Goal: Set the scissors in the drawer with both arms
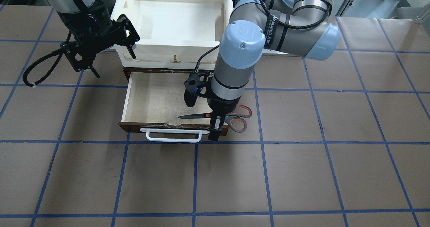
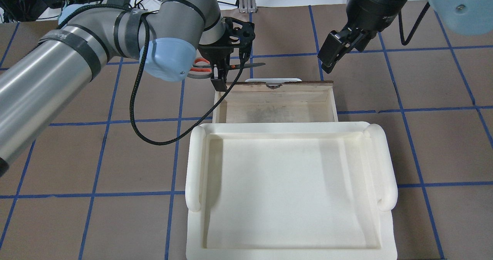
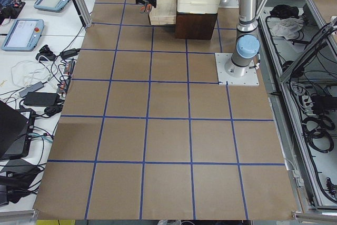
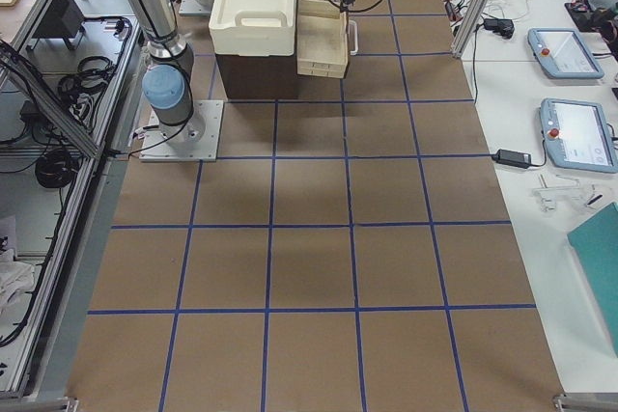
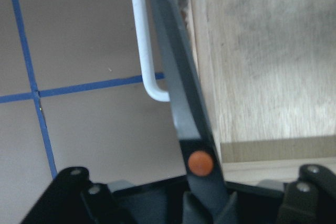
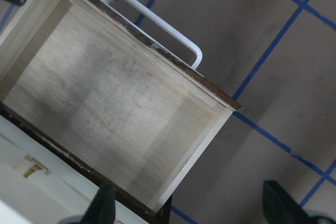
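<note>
Dark grey blades and orange-lined loops mark the scissors (image 1: 193, 116), which the left gripper (image 1: 215, 133) pinches close to their pivot with its fingers closed tight on them. They lie level in the air over the front corner of the drawer (image 1: 154, 99) on the robot's left side. The blades run along above the dark front board and point toward the robot's right, and the loops stick out past the drawer's side wall. Whether the blades touch the board cannot be told. The drawer is pulled out toward the operators' edge of the tabletop, its pale wooden floor bare and its white bar handle (image 1: 173, 135) facing that edge. It comes out from under the white tray (image 1: 168, 18), which sits by the robot-side edge. The right gripper (image 1: 116, 65) hangs above the drawer's other side with its fingers spread wide and nothing between them; its wrist view looks straight down into the drawer
</note>
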Available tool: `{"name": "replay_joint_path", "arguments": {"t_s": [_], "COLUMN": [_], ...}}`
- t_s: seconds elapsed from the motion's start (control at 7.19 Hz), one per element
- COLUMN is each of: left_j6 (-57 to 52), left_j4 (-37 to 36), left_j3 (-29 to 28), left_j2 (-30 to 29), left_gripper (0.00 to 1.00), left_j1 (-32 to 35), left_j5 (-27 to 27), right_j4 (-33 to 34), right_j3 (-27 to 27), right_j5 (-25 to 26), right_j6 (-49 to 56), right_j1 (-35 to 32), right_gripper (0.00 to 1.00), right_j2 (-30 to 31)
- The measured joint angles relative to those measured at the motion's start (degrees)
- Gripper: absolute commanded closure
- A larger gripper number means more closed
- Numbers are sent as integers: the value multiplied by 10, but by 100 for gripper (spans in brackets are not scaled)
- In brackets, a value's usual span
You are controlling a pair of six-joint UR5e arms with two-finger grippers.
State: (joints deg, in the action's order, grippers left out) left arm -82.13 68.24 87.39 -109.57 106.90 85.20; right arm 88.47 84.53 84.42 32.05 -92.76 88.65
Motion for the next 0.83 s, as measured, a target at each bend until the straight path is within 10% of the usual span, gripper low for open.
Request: {"name": "replay_joint_path", "arguments": {"t_s": [0.56,0.7,0.83], "left_j6": [64,85,95], "left_j4": [-3,-4,-5], "left_j3": [32,41,46], "left_j2": [9,10,10], "left_gripper": [100,75,16], "left_j1": [63,74,80], "left_j5": [1,1,1], "right_j4": [19,19,20], "right_j3": [16,17,18], "right_j5": [3,3,4], "right_j6": [-84,-99,-107], "right_j1": [1,1,1], "right_gripper": [0,0,0], "right_j2": [13,14,14]}}
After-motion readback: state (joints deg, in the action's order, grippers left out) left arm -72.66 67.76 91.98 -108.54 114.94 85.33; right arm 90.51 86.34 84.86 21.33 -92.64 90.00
